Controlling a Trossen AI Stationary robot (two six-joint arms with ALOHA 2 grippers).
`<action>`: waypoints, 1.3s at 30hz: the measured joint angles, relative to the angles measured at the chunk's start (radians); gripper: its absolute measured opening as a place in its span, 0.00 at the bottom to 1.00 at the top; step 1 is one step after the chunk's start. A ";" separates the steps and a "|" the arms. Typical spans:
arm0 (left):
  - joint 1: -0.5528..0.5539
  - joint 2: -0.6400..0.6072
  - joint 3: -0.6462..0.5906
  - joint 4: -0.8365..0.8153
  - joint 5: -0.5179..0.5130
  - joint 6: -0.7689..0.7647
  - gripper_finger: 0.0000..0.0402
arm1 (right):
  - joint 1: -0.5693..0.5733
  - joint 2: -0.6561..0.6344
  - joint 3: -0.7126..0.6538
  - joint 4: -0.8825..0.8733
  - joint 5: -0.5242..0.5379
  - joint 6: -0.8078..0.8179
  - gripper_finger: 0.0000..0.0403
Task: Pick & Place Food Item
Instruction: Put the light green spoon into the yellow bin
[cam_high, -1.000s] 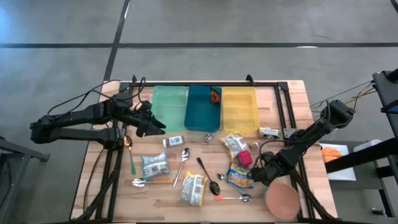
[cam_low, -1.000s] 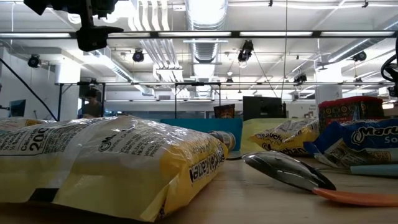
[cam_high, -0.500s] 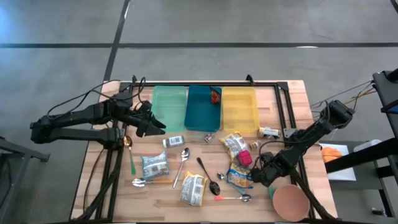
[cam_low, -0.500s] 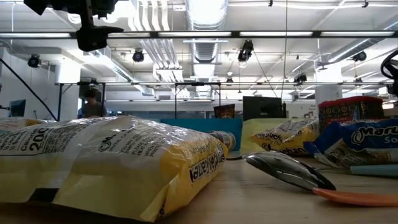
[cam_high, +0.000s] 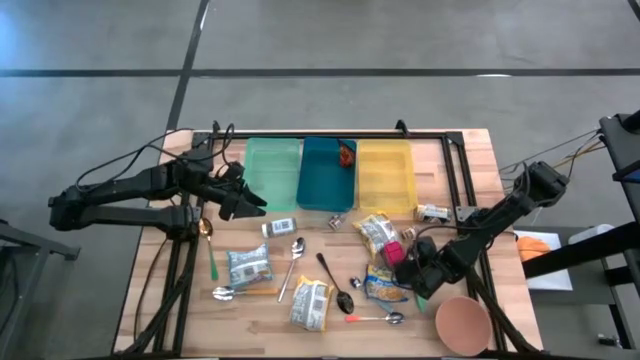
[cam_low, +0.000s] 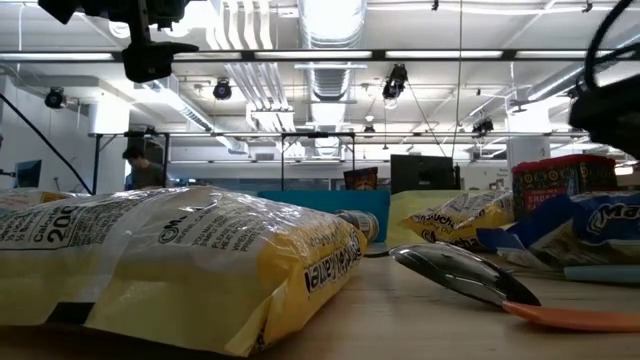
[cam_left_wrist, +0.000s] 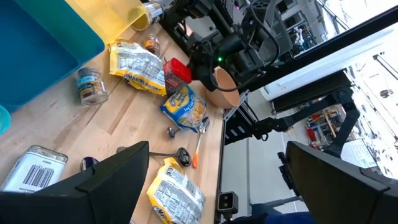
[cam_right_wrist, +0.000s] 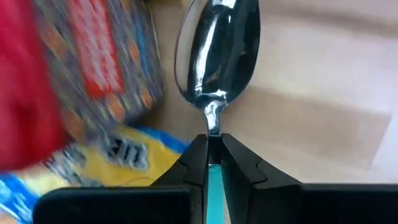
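In the right wrist view the red snack packet (cam_right_wrist: 43, 68) is smeared with blur and cut off at nine o'clock, its print unreadable; the yellow and blue bag (cam_right_wrist: 93, 163) below it is blurred too. The spoon (cam_right_wrist: 219, 56) loses its bowl tip at twelve o'clock. In the low view the near yellow bag (cam_low: 180, 265) hides most of the table behind it.
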 joint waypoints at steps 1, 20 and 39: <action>0.000 0.000 0.000 0.000 0.000 0.000 0.96 | 0.000 -0.006 0.006 -0.012 0.015 0.001 0.05; 0.000 0.000 0.000 0.000 0.000 -0.005 0.96 | -0.207 -0.303 0.244 -0.537 0.232 -0.240 0.05; 0.000 0.000 0.000 0.005 -0.005 -0.049 0.96 | -1.164 -0.336 0.255 -0.111 -0.002 -1.150 0.05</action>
